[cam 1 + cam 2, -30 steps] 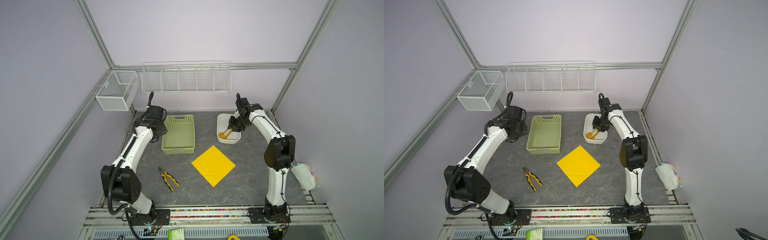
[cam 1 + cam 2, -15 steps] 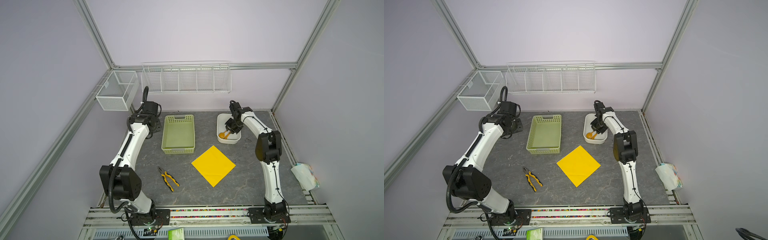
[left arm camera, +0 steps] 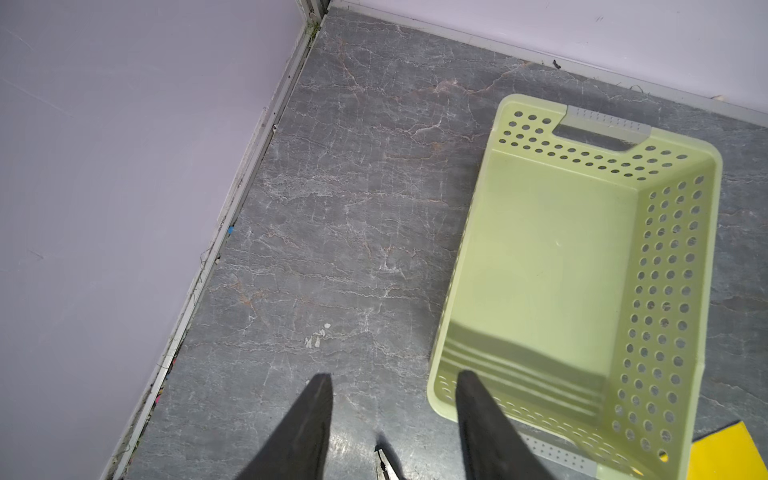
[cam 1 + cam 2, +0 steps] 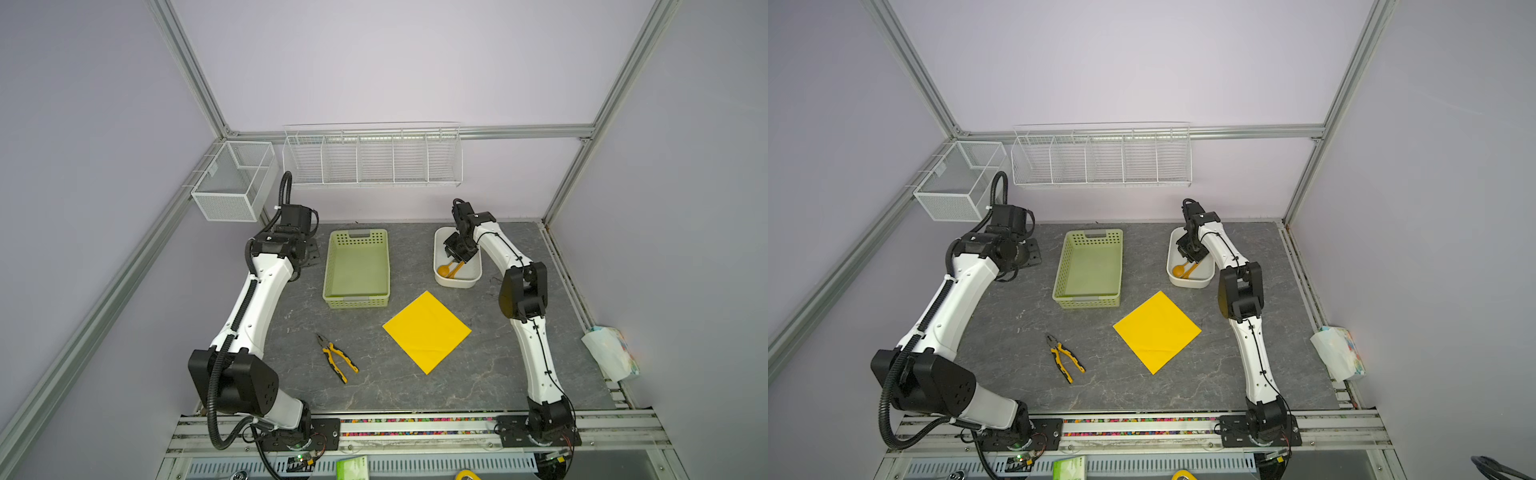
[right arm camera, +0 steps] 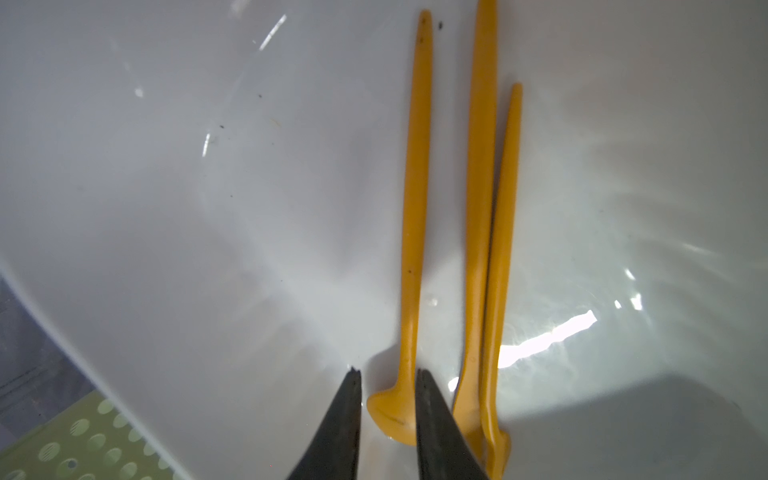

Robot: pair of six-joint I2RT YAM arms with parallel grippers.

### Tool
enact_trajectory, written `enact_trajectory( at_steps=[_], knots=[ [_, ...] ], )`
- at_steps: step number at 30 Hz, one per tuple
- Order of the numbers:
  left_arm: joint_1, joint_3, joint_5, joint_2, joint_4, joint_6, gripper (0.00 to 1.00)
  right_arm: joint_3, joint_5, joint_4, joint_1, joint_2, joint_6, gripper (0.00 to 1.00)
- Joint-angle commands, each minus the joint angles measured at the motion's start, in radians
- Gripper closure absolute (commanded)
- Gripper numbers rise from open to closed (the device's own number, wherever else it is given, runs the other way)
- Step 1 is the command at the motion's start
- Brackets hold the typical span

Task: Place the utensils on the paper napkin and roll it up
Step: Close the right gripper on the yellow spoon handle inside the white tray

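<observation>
The utensils (image 5: pixel 478 208) lay inside the white tub (image 4: pixel 457 284). In both top views I saw only an orange spoon bowl (image 4: pixel 444 270) and an orange handle beside it poking from under the right gripper (image 4: pixel 456 253). The right wrist view showed three slim handles, with the gripper's fingers (image 5: pixel 340 415) straddling one neck, though I could not tell if they pinched it. The paper napkin (image 4: pixel 427 331) lay flat on the bench (image 4: pixel 498 386) just in front of the tub. The left gripper (image 3: pixel 394 374), released and empty, hung across the green basket (image 3: pixel 665 291) from the tub, its gap clear only from its own wrist view.
</observation>
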Motion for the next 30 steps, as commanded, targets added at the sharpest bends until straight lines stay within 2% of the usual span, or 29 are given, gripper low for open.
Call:
enact_trajectory(
  at_steps=[1, 11, 18, 25, 30],
  knots=[
    [0.005, -0.006, -0.009, -0.011, -0.016, 0.024, 0.5, 0.027, 0.033, -0.05, 0.0, 0.033, 0.056, 0.73],
    [0.005, -0.001, -0.041, -0.016, -0.024, 0.046, 0.5, 0.12, 0.036, -0.055, -0.014, 0.132, 0.037, 0.73],
    [0.005, 0.0, -0.059, -0.02, -0.03, 0.05, 0.5, 0.153, 0.102, -0.162, -0.016, 0.161, 0.02, 0.73],
    [0.004, 0.002, -0.076, -0.015, -0.043, 0.043, 0.5, 0.171, 0.153, -0.277, -0.013, 0.18, -0.05, 0.75],
    [0.005, -0.003, -0.08, -0.018, -0.045, 0.043, 0.5, 0.169, 0.162, -0.285, -0.013, 0.188, -0.1, 0.74]
  ],
)
